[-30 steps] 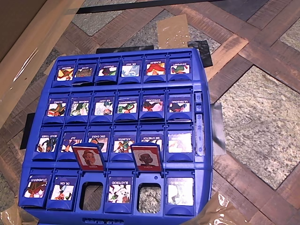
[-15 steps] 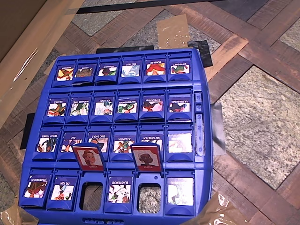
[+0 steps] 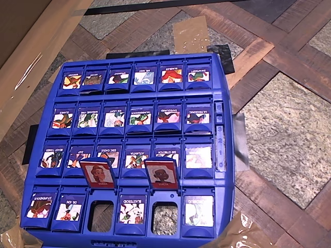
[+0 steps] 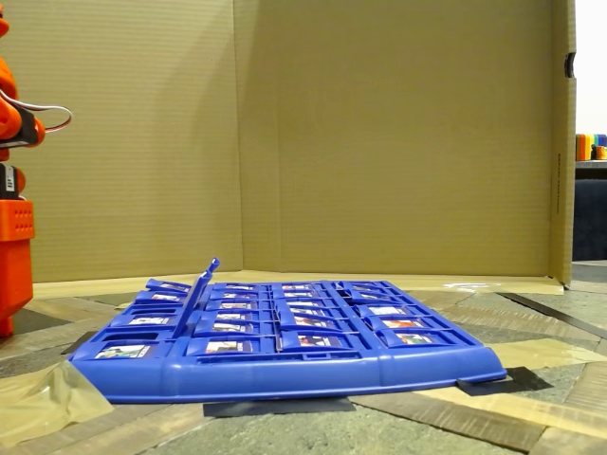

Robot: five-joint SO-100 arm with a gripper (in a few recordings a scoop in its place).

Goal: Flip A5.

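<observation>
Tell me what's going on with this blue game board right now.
Nothing is being handled at the moment. The blue game board lies flat on the floor with most of its tiles down. Two red tiles stand up in the overhead view: a red-haired portrait and one labelled Lucia. The orange robot arm sits at the left edge of the fixed view, away from the board. No tile with a bearded man's portrait is standing up yet.

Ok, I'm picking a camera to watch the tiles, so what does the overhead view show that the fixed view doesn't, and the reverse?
Overhead: the faces of two raised red tiles, one labelled LUCIA, and the pictures on the flat tiles. Fixed: the orange arm at the left edge, the cardboard wall, and how steeply a raised tile leans. Both: the blue board.
</observation>
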